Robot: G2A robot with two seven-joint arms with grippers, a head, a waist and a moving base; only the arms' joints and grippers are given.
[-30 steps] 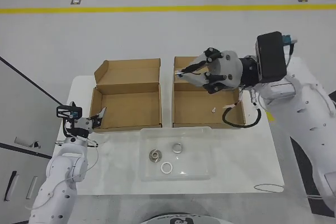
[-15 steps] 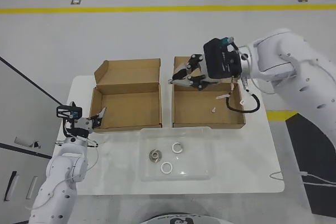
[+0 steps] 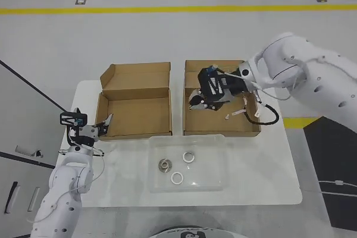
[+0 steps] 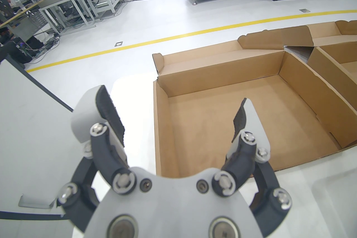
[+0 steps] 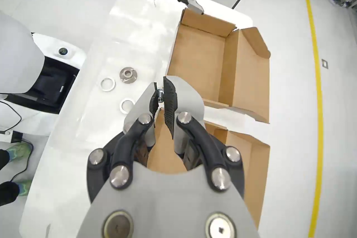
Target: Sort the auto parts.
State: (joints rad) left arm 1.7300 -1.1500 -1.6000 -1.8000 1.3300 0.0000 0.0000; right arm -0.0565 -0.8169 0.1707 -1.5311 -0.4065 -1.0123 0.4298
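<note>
Since a second ago the right arm has swung round. Its wrist was out over the right side of the right box (image 3: 245, 122) with the fingers pointing left at the back corner. Now the right gripper (image 3: 197, 102) has turned and come down toward me, and it hangs well above that box, toward its left side. Everything else has stayed put. The left gripper (image 3: 104, 123) still sits at the left edge of the table (image 3: 259, 172), just beside the front corner of the left box (image 3: 134, 116), and the loose parts have not shifted. In the right wrist view the right gripper (image 5: 161, 92) is nearly closed, and its ribbed pads (image 5: 169, 99) pinch a small metal piece (image 5: 160, 93). The piece is shiny and silver, and too tiny for me to name its shape. In the left wrist view the left gripper (image 4: 173, 102) stands wide apart with nothing between its fingers (image 4: 107, 108), facing the brown cardboard floor of the left box (image 4: 237, 122). In front of the two boxes lies a clear plastic tray (image 3: 187, 138). It holds a dull grey flanged bushing (image 3: 165, 165) with a raised hub and a centre hole, a pale flat ring (image 3: 189, 157) beside it, and a second ring (image 3: 177, 178) nearer the front wall, all apart from one another. A small white piece (image 3: 225, 116) rests on the floor of the right box, clear of the gripper.
</note>
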